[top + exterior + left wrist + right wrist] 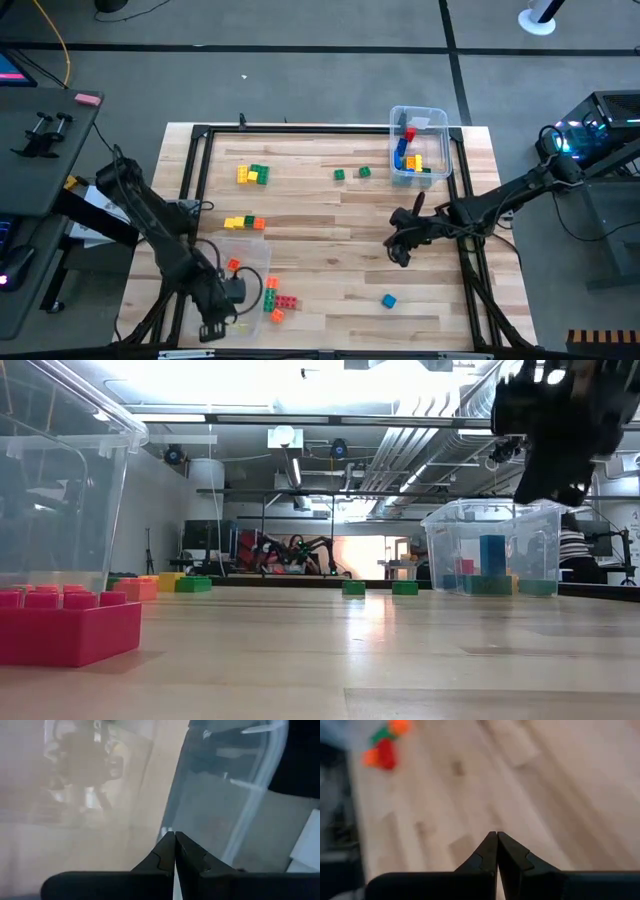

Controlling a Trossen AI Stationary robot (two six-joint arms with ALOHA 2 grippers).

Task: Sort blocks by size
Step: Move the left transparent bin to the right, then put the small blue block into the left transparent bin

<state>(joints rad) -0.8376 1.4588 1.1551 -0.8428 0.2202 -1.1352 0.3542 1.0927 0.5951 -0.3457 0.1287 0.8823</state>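
- Nearest the low camera sits a red brick, studs up, on the wooden table; seen from above it lies with orange and green pieces in a small cluster near the table's front edge.
- Just beside that cluster stands a clear bin at front left, with an orange piece showing inside it.
- The left gripper hangs at the front left corner, by this bin, its fingers pressed together on nothing.
- A lone blue brick lies at front right, well apart from the rest.
- The right gripper hovers over bare wood right of centre, its fingers closed tight and empty.
- Mid-table on the left is a yellow, green and orange row.
- Farther back lie a yellow and green group and two small green bricks.
- At the back right a second clear bin holds blue, red, yellow and green bricks.
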